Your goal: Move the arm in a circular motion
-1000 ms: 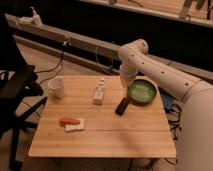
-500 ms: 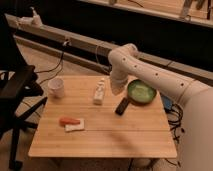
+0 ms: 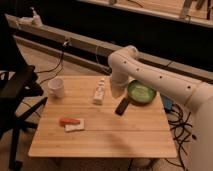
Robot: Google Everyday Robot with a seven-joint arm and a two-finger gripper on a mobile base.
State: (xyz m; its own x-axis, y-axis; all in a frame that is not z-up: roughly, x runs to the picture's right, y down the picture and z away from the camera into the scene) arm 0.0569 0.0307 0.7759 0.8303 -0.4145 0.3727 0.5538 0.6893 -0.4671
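Note:
My white arm [image 3: 150,75] reaches in from the right, over the wooden table [image 3: 105,140]. It bends at an elbow [image 3: 122,62] and points down. The white gripper [image 3: 121,106] hangs over the table's middle right. It is between a white bottle [image 3: 100,92] on its left and a green pan [image 3: 141,92] on its right. It holds nothing that I can see.
A white cup [image 3: 56,88] stands at the table's back left. An orange object [image 3: 68,120] lies on a white pad [image 3: 75,128] at the front left. A black chair [image 3: 17,95] stands to the left. Cables and a rail [image 3: 75,42] run behind.
The arm's elbow and forearm have swung to the left, toward the bottle. The gripper has also moved to the left, beside the pan. The objects on the table have not moved.

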